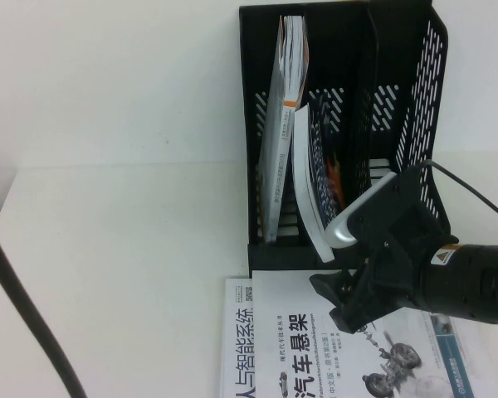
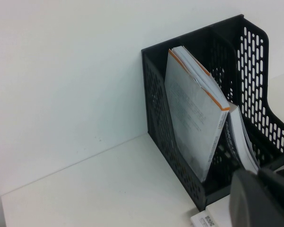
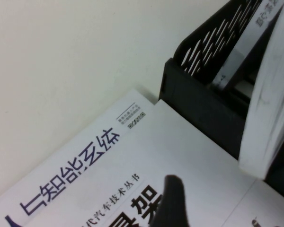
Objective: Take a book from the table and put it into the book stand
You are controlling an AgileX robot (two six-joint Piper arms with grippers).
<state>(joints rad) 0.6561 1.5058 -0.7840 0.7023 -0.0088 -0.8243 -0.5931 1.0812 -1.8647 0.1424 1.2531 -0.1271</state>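
1. We see the table [image 1: 116, 232], a plain white top that carries everything, with the book stand [image 1: 398, 99] standing at its far edge.
2. The book stand is a black three-slot rack with perforated walls. Its left slot holds a white book with an orange-edged spine [image 1: 284, 124], leaning on the slot wall. The middle slot holds the book [image 1: 315, 178], the dark one with orange blobs on its cover, tilted with its page edge toward us. The right slot looks empty.
3. We judge the book is not yet fully placed: it rests inside the rack on its own and nothing grips it, so the main step seems not yet done.
4. A white book with car-suspension drawings [image 1: 274, 348] lies flat on the table just in front of the stand, untouched.
5. The right end effector [image 1: 340, 303] hangs over that flat book, just beside the stand's front edge, its jaws spread wide and empty, which fits a grasp still to come.
6. The left end effector is seen only at the lower right of its own wrist view; we take it as closed and empty, parked away from the work.
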